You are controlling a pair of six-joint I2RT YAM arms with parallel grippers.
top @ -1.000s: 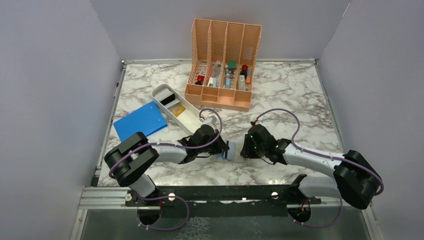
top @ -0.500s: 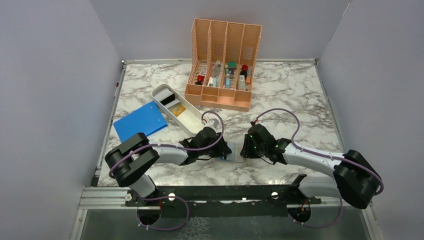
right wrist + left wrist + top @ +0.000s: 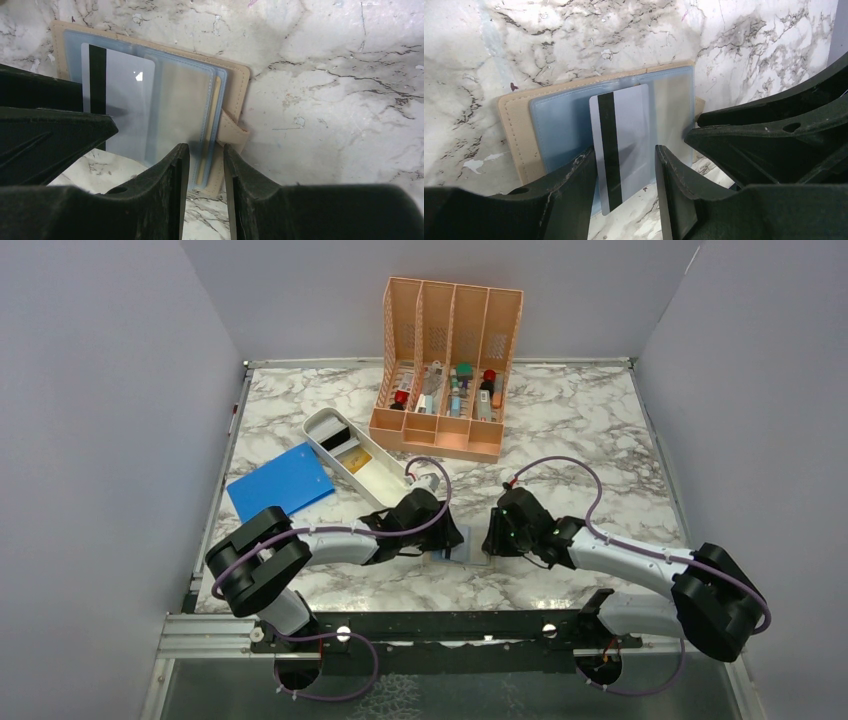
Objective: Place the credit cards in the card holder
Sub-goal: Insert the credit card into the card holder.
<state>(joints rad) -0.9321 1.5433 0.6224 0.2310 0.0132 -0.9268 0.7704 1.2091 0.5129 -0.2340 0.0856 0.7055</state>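
Observation:
The tan card holder (image 3: 472,559) lies open on the marble between my grippers, clear sleeves up (image 3: 514,130) (image 3: 235,75). A pale credit card (image 3: 624,120) with a black stripe lies on top of the sleeves, and its near end sticks out over the marble (image 3: 125,100). My left gripper (image 3: 626,148) (image 3: 447,537) is open, its fingers on either side of the card's near end. My right gripper (image 3: 206,145) (image 3: 492,540) is slightly open at the holder's opposite edge, over the sleeve edges. A yellow card (image 3: 360,456) lies in the white tray.
The white oblong tray (image 3: 330,425) stands behind the left gripper. A large blue sheet (image 3: 280,483) lies at the left. The orange slotted rack (image 3: 450,360) with small items stands at the back. The two grippers are close together.
My left gripper has moved a little right toward the holder, and the card has gone from tilted up to lying low on the sleeves. The right gripper has stayed in place.

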